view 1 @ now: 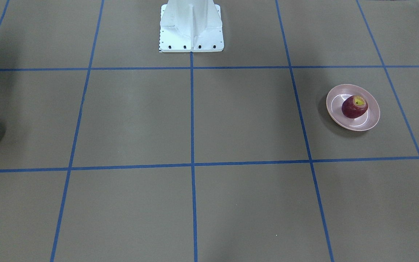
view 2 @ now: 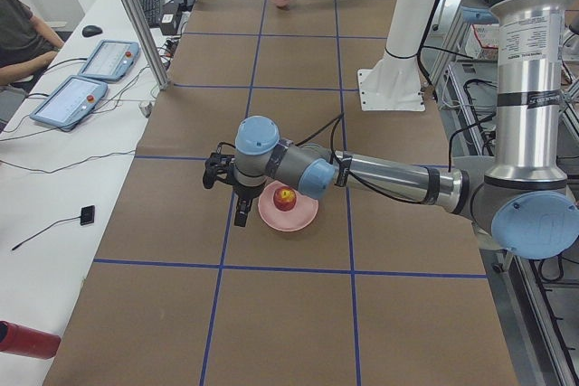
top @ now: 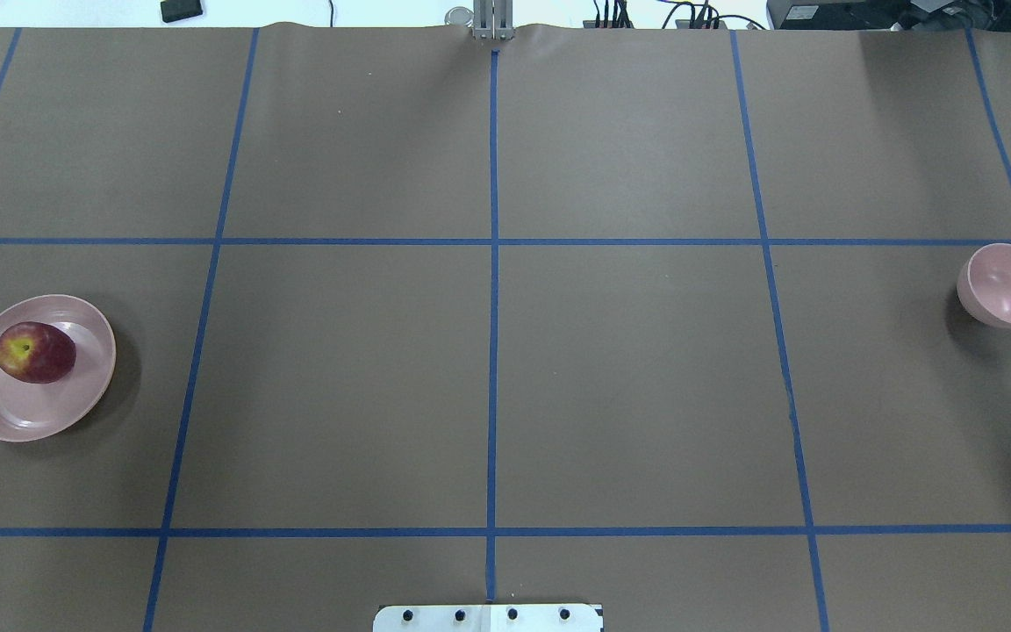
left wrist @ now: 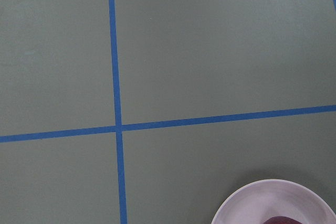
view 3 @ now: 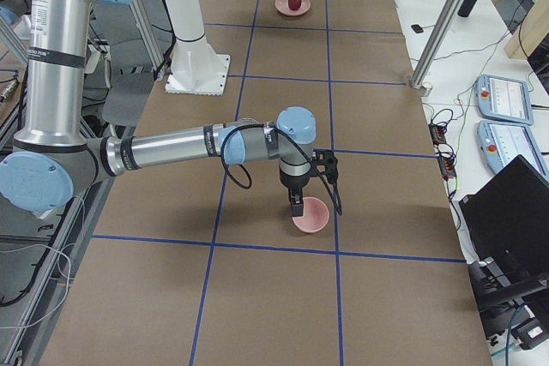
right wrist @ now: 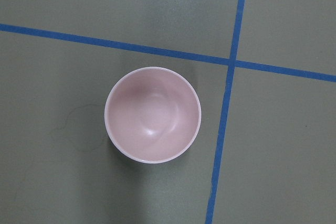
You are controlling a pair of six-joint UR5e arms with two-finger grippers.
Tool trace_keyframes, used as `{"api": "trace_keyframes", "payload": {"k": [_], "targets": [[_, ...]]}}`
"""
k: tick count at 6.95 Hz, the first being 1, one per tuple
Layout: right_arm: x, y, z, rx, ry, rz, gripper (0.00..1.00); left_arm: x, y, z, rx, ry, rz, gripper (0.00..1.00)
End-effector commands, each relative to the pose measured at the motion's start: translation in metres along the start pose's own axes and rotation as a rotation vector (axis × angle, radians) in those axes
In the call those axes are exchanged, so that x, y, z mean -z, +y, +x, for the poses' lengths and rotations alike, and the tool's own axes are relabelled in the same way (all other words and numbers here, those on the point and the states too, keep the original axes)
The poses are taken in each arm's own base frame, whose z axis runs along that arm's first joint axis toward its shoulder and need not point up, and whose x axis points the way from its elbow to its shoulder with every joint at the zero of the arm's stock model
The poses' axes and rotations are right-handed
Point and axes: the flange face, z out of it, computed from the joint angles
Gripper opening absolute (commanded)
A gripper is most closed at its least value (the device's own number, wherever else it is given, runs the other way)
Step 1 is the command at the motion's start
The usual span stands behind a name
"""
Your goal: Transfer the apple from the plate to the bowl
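Observation:
The dark red apple (view 1: 355, 106) with a yellow stem patch lies on the wide pink plate (view 1: 372, 117) on my left side, as the overhead view shows too: apple (top: 36, 352), plate (top: 5, 412). The small deep pink bowl (top: 1007, 285) stands empty on my right side. In the exterior left view my left gripper (view 2: 240, 212) hangs beside the plate (view 2: 303, 219), on its side away from my base. In the exterior right view my right gripper (view 3: 297, 205) hangs high above the bowl (view 3: 310, 214). Both grippers are open. The right wrist view looks straight down into the bowl (right wrist: 152, 115).
A white pedestal (view 1: 191, 25) stands at the table's middle edge. Blue tape lines grid the brown table. Beyond the far edge are two tablets (view 2: 81, 79), a seated person (view 2: 18, 33), a red bottle (view 2: 27, 339) and a laptop (view 3: 515, 212).

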Motion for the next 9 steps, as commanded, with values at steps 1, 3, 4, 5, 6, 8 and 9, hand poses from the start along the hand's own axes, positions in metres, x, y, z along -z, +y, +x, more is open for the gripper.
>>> {"api": "trace_keyframes", "payload": {"k": [1,3,4,5,6,8,9], "targets": [[-0.003,0.000,0.002,-0.003,0.001,-0.006,1.00,0.004,0.001,0.004,-0.010,0.009,0.007,0.98],[-0.013,0.001,0.010,-0.023,-0.007,-0.026,1.00,0.012,0.002,0.011,-0.019,0.014,0.018,0.98],[-0.013,0.000,0.010,-0.017,-0.011,-0.008,1.00,0.009,0.011,0.006,-0.011,0.005,0.009,0.98],[-0.014,0.001,0.009,-0.005,-0.027,0.003,1.00,0.010,0.011,0.007,-0.014,0.006,0.011,0.98],[-0.013,0.001,0.008,-0.001,-0.032,0.008,1.00,0.009,0.012,0.005,-0.012,0.004,0.010,0.98],[-0.011,0.000,0.003,0.014,-0.063,0.012,1.00,0.009,0.013,0.005,-0.011,0.005,0.009,0.98],[-0.011,0.000,0.004,0.025,-0.062,0.020,1.00,0.010,0.013,0.006,-0.011,0.005,0.009,0.98]]}}
